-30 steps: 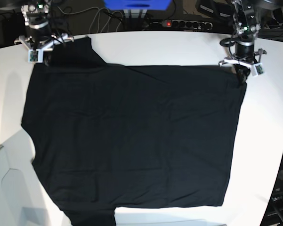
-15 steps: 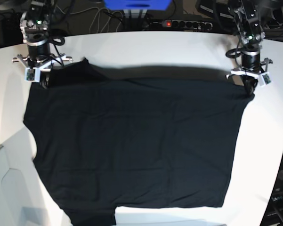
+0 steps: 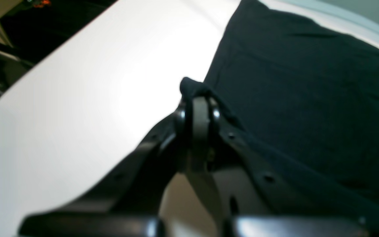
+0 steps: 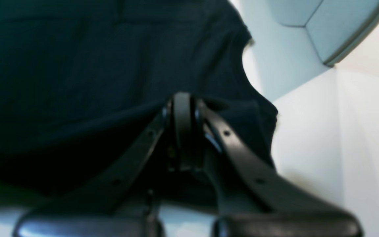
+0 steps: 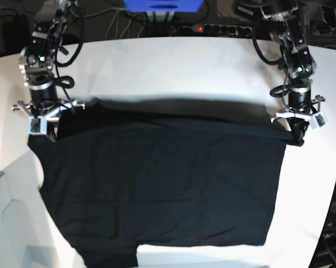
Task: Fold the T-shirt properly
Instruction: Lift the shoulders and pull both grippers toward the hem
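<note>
The black T-shirt (image 5: 156, 184) lies spread on the white table (image 5: 173, 67), plain side up, its far edge raised off the surface. My left gripper (image 5: 298, 134), on the right of the base view, is shut on the shirt's far right corner. My right gripper (image 5: 49, 129), on the left of that view, is shut on the far left corner by the sleeve. In the left wrist view the left gripper (image 3: 197, 98) pinches a bunched tip of the T-shirt (image 3: 308, 98). In the right wrist view the right gripper (image 4: 183, 102) holds a fold of the T-shirt (image 4: 77, 59).
Behind the table run a power strip (image 5: 215, 28) with a red light, cables and a blue box (image 5: 163, 5). A pale grey panel (image 5: 11, 223) lies at the near left corner. The table's curved edge passes close to the right of the left gripper.
Both grippers have moved toward the table's front, carrying the shirt's far edge with them. More bare table shows behind the shirt. Both stay shut on the cloth.
</note>
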Available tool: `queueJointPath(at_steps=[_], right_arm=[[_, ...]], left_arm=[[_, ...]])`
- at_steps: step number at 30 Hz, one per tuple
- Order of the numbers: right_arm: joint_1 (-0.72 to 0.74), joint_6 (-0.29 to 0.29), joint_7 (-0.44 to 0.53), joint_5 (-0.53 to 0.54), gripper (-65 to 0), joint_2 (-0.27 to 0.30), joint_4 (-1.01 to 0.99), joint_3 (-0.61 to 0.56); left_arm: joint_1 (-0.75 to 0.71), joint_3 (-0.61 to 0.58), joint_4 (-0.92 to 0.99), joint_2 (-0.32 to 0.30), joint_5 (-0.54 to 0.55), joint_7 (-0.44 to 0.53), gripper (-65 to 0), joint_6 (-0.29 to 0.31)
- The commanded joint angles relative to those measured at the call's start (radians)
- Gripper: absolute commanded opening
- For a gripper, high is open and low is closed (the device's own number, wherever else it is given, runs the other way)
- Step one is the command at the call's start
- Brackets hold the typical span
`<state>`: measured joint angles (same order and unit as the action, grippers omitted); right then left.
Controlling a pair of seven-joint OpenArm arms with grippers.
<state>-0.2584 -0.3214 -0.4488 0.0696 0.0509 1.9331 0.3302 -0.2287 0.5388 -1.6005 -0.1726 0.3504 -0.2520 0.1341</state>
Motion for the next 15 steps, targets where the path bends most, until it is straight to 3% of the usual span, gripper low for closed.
queueJointPath(at_steps=[1, 9, 15], right_arm=[[0.037, -0.012, 0.014, 0.008, -65.0, 0.016, 0.009, -0.003], [0.213, -0.012, -0.020, 0.008, -65.0, 0.042, -0.145, -0.007], [0.291, -0.012, -0.017, 0.008, -65.0, 0.074, -0.249, -0.104]], left_arm=[[0.028, 0.007, -0.008, -0.015, 0.002, 0.013, -65.0, -0.003], [0.131, 0.004, 0.039, -0.015, 0.002, -0.030, -65.0, -0.003], [0.157, 0.004, 0.061, -0.015, 0.002, -0.030, -65.0, -0.003]])
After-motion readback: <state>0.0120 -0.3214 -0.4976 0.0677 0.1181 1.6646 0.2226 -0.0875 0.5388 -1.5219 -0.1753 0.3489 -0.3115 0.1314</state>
